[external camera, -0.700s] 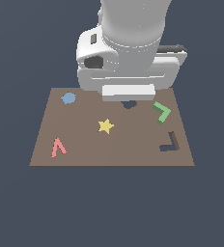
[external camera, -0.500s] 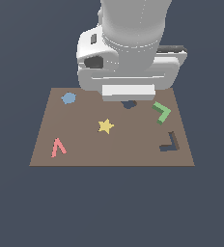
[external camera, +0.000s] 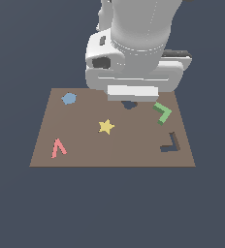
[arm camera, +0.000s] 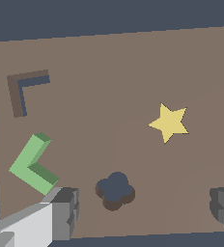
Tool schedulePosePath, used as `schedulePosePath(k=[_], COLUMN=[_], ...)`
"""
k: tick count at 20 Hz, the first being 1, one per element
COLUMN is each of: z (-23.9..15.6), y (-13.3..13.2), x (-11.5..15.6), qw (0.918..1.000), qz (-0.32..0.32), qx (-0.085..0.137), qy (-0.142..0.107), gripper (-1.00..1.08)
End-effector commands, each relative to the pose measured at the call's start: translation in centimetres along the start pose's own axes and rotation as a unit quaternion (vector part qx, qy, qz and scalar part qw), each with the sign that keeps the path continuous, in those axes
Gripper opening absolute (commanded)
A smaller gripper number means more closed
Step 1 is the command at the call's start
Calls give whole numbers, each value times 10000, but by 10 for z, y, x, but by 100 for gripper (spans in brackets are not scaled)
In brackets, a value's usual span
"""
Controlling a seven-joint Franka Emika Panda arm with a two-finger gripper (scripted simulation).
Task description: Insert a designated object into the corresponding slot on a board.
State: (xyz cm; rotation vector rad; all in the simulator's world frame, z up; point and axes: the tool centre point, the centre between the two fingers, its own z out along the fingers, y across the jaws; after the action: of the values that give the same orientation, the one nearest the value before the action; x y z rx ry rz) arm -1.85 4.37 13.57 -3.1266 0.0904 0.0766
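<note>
The green L-shaped designated object lies flat on the brown board, towards the exterior view's right. Just in front of it, near the board's right edge, is the dark L-shaped slot, with nothing in it. The wrist view shows the same green block, the slot and the board. My gripper is open and holds nothing. One grey finger hangs close beside the green block, apart from it. In the exterior view the arm's body hides the fingers.
A dark scalloped hole lies below the gap between my fingers, partly covered by the hand in the exterior view. A yellow star sits mid-board, a pink-red chevron at the front left, a blue piece at the back left.
</note>
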Motion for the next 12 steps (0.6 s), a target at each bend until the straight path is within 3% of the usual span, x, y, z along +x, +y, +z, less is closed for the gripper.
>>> schedulePosePath(k=[1, 12], z=[5, 36], y=[-6, -47], x=[-3, -16], qw=[9999, 9919], qz=[160, 1267], qx=[2, 11], qy=[12, 105], gripper=[100, 100])
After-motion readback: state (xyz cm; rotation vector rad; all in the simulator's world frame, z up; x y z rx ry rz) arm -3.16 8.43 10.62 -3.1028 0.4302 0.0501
